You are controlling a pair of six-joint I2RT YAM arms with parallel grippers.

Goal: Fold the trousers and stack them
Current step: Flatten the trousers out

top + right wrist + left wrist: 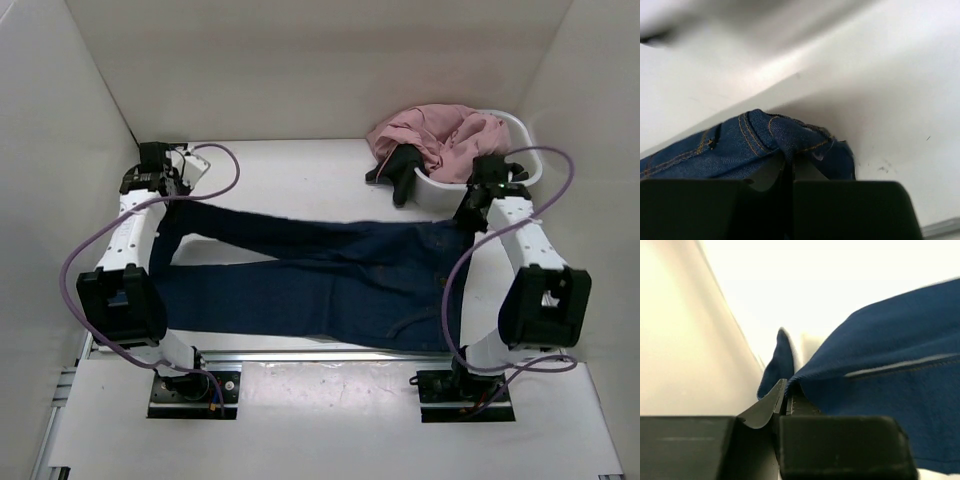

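Nearest the overhead camera sit the arm bases (195,390). Beyond them the trousers (330,275) lie partly lifted off the table (300,165), waist to the right and legs splayed apart to the left. The left gripper (165,182) is at the far leg's end, the right gripper (492,182) at the waist's far corner. A pink garment (440,135) and a black garment (400,172) spill from a white tub (527,140) close behind. Both sets of fingertips are masked by the wrists here.

Left wrist view: the claw is clamped on a thin edge of hem. Risk: so shallow a bite could slip once the leg's weight comes on.

Right wrist view: the claw is pinched shut on a bunched waistband fold. Risk: the splayed legs may fold unevenly, and the tub's garments lie near enough to snag.

Not determinable: how many cloth layers either grip holds, since the gripper bodies block the lower frame.
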